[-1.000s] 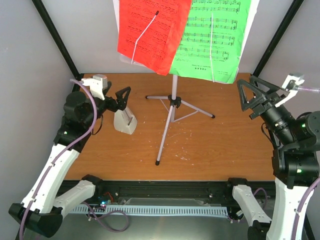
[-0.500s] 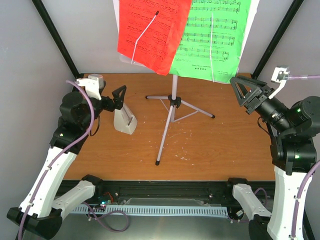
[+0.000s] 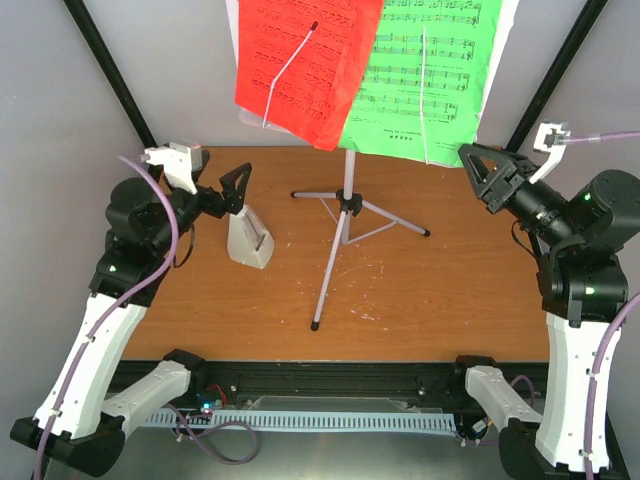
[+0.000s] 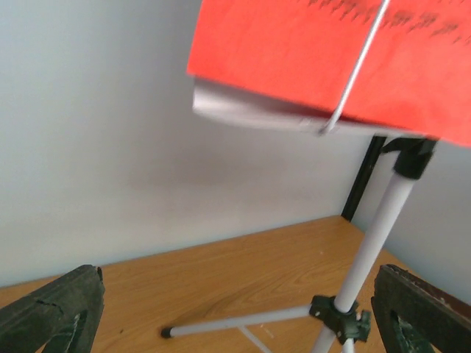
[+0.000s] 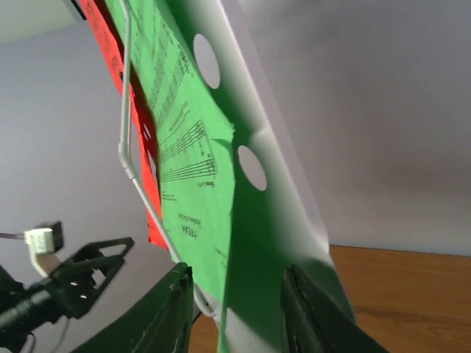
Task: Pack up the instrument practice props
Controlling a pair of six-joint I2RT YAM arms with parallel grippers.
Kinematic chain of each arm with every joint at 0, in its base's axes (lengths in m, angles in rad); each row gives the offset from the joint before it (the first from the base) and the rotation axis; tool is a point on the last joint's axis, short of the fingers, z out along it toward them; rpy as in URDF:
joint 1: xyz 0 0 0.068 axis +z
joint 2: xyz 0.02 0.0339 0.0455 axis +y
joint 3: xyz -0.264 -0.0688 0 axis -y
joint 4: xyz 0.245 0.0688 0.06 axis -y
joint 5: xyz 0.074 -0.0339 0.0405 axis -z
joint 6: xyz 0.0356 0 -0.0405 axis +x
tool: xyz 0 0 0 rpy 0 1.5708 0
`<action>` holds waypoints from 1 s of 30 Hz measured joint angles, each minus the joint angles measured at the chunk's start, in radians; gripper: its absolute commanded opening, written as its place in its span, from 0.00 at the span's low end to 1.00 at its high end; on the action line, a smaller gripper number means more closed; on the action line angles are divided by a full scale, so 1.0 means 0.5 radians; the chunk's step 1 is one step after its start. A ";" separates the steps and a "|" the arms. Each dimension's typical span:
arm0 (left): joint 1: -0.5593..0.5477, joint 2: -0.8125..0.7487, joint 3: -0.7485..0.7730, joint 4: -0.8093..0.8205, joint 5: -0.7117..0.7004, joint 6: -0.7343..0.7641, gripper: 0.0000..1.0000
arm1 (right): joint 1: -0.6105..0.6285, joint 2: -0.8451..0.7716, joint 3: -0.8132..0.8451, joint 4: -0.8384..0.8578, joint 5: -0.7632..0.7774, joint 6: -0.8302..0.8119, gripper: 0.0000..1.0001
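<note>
**Arms Bracketing the Music Stand as the Pack-Up Is Beginning**

The right gripper (image 3: 478, 165) is straddling the lower right corner of the green page (image 3: 425, 70). Its jaws are standing part-way apart, with the sheet's edge and the white perforated music stand (image 5: 246, 103) between them. A sliver of gap is showing on the page side, so nothing is looking pinched yet. That corner is likely the chosen spot because the paper there is lying clear of the wire retainer (image 3: 424, 95) that is pinning the sheet to the desk.

The red page (image 3: 300, 60) is overlapping the green one's left edge and is sitting under a wire of its own (so neither sheet is likely to be lifting straight off, and sliding it out from under the wire is seeming the safer bet).

The left gripper (image 3: 237, 190) is hanging wide open and empty well above the white metronome (image 3: 250, 240), pointed level toward the music stand and the red page. The metronome is standing upright on the table (image 3: 450, 300), left of the tripod (image 3: 345, 210). The tripod's thin legs are splaying across the middle of the table between the two arms, and the stand is looking top-heavy on them, so a hard tug on the paper could be tipping it. No box or bag for the props is showing in any view.
</note>
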 measured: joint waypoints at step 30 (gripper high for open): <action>-0.839 1.289 1.594 0.207 0.903 -0.356 0.84 | 0.044 0.478 0.478 0.317 -0.230 0.071 0.26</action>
